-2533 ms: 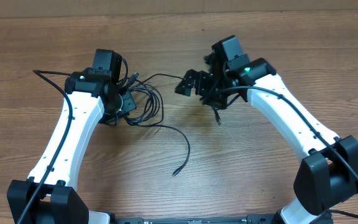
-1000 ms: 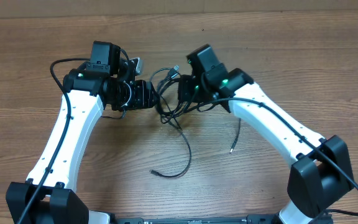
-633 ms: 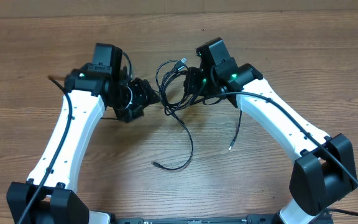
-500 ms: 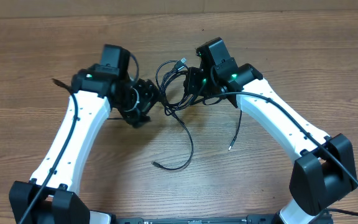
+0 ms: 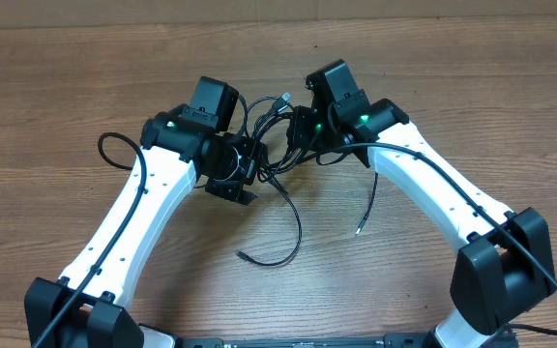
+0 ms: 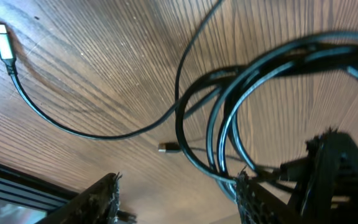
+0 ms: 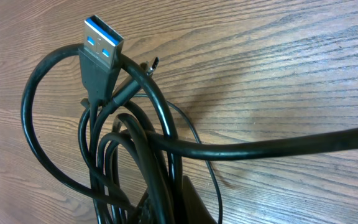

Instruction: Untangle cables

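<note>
We see the right gripper (image 5: 296, 130) pinched shut on the bunched cables (image 5: 267, 124) over the table (image 5: 453, 77) between the arms, a blue-tongued USB plug (image 7: 101, 38) uppermost, while the left gripper (image 6: 176, 190) stands spread beside the loops.

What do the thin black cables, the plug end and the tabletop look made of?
Thin black cables: likely rubber or plastic jacket, smooth, slight sheen, bending in loops. USB plug: shiny metal shell, blue plastic insert, black moulded housing. Table: matte brown wood grain; solid or laminate, cannot tell.
</note>
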`<state>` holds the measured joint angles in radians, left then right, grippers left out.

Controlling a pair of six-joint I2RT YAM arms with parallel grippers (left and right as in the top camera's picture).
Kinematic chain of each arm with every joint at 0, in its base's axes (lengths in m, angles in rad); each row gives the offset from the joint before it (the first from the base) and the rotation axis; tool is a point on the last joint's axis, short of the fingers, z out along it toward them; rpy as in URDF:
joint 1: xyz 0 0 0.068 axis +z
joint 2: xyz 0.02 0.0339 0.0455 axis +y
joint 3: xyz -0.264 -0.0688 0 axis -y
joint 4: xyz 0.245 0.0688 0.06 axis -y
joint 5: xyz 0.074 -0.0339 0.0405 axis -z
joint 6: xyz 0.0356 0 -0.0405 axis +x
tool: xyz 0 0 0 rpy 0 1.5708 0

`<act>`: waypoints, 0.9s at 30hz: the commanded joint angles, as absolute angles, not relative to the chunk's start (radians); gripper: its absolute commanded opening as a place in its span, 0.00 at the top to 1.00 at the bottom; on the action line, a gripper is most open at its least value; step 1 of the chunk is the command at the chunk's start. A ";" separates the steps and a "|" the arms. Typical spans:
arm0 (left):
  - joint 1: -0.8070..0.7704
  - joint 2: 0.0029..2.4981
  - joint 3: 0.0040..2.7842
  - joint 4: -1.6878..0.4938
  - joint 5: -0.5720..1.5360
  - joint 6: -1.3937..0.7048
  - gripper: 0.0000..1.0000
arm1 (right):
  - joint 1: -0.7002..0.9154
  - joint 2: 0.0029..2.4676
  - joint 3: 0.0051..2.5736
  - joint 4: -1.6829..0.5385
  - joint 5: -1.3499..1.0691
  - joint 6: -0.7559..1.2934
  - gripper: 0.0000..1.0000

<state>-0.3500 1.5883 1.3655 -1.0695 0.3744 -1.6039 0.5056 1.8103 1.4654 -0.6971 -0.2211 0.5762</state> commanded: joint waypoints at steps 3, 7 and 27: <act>-0.393 1.609 1.356 -1.064 0.305 -1.806 0.37 | 0.508 1.818 1.461 -0.693 -0.226 0.579 0.96; -0.422 1.658 1.356 -1.042 0.315 -1.826 0.51 | 0.508 1.818 1.461 -0.694 -0.226 0.579 0.96; -0.441 1.784 1.356 -0.985 0.305 -1.769 0.95 | 0.508 1.818 1.461 -0.697 -0.225 0.578 0.96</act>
